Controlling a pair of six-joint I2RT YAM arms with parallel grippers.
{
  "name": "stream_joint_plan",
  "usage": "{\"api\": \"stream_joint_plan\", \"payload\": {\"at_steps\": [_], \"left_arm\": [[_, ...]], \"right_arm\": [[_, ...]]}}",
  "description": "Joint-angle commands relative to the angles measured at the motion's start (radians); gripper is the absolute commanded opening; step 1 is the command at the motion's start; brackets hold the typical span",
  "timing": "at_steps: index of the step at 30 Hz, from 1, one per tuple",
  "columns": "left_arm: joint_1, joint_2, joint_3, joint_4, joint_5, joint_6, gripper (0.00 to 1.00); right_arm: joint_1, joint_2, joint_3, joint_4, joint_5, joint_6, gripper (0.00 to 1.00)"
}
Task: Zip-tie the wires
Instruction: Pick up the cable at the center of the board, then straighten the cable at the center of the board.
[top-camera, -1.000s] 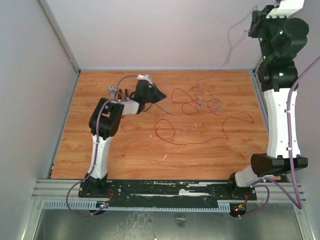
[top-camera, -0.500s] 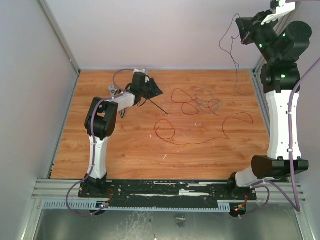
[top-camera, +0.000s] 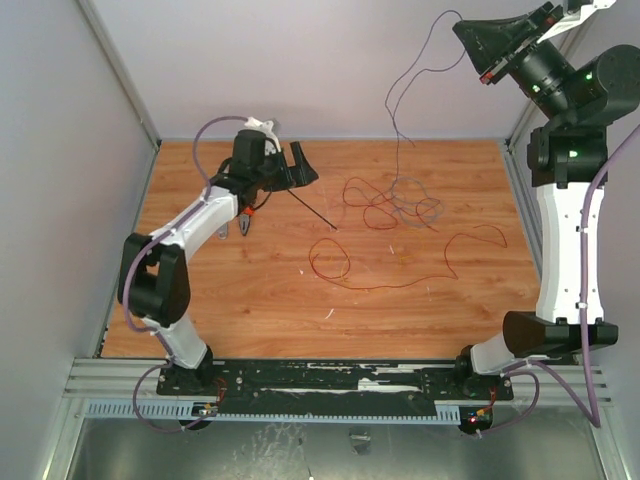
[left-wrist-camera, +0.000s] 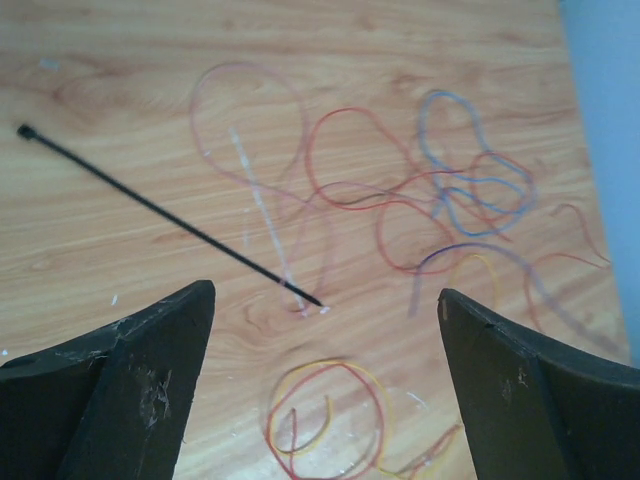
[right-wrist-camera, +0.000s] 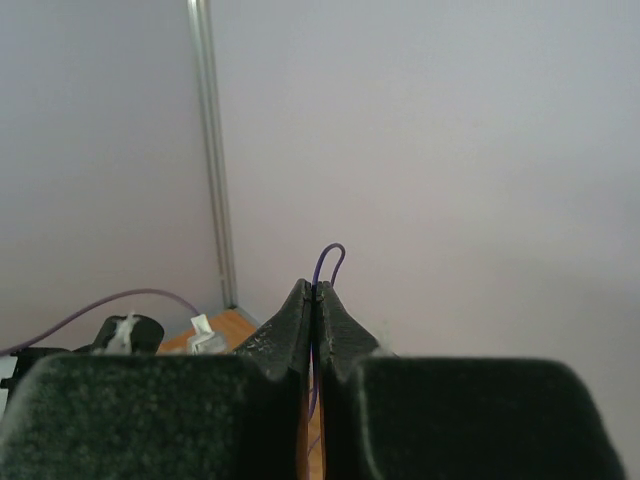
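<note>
The wires (top-camera: 392, 205) lie tangled at the back middle of the wooden table, with a red loop (top-camera: 329, 259) nearer. They also show in the left wrist view as wires (left-wrist-camera: 450, 200) and a yellow-red loop (left-wrist-camera: 325, 410). One thin purple wire (top-camera: 400, 95) rises from the tangle to my right gripper (top-camera: 468, 30), which is raised high at the back right and shut on the purple wire (right-wrist-camera: 331, 256). The zip tie (top-camera: 312, 211) lies flat and free on the table, seen as a dark strip (left-wrist-camera: 165, 215). My left gripper (top-camera: 304, 167) hovers open just behind it, empty.
Red-handled pliers (top-camera: 244, 222) lie under the left forearm. A long red wire (top-camera: 470, 240) trails over the right part of the table. Grey walls close in the left, back and right sides, and small white scraps (top-camera: 327, 314) dot the wood.
My left gripper opened, let go of the zip tie and drew back toward the left rear. My right gripper swung up and left, pulling the purple wire up from the tangle.
</note>
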Motion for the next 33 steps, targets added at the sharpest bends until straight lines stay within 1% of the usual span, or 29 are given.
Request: {"api": "stream_joint_plan", "payload": {"at_steps": [1, 3, 6, 9, 11, 14, 17, 20, 24, 27, 31, 33], "left_arm": [[0.0, -0.118, -0.015, -0.027, 0.146, 0.059, 0.98], [-0.004, -0.214, -0.074, 0.041, 0.217, 0.06, 0.98], [-0.017, -0.359, -0.187, 0.178, 0.28, 0.048, 0.98], [-0.027, -0.461, -0.279, 0.298, 0.352, 0.02, 0.98], [-0.047, -0.497, -0.321, 0.362, 0.384, 0.011, 0.98], [-0.101, -0.532, -0.39, 0.471, 0.393, 0.019, 0.98], [-0.158, -0.553, -0.477, 0.637, 0.382, 0.021, 0.98], [-0.209, -0.547, -0.526, 0.775, 0.346, 0.032, 0.98], [-0.279, -0.488, -0.544, 0.9, 0.263, 0.091, 0.98], [-0.332, -0.411, -0.5, 0.909, 0.207, 0.154, 0.98], [-0.395, -0.286, -0.437, 0.928, 0.171, 0.171, 0.98], [-0.425, -0.232, -0.402, 0.921, 0.131, 0.198, 0.98]], "right_arm": [[0.0, 0.032, 0.031, 0.094, -0.093, 0.133, 0.0], [-0.001, 0.042, 0.031, 0.113, -0.115, 0.163, 0.0], [-0.001, 0.046, 0.031, 0.118, -0.14, 0.187, 0.0], [-0.001, 0.044, 0.032, 0.123, -0.161, 0.209, 0.0], [-0.001, 0.039, 0.032, 0.138, -0.176, 0.235, 0.0], [0.001, 0.031, 0.031, 0.166, -0.198, 0.281, 0.0], [0.001, 0.016, 0.031, 0.174, -0.209, 0.299, 0.0], [0.001, -0.001, 0.027, 0.17, -0.209, 0.303, 0.0], [0.003, -0.023, 0.009, 0.194, -0.21, 0.329, 0.0], [0.002, -0.039, -0.012, 0.222, -0.209, 0.349, 0.0], [0.003, -0.046, -0.02, 0.237, -0.211, 0.366, 0.0], [0.002, -0.051, -0.024, 0.241, -0.215, 0.371, 0.0]]}}
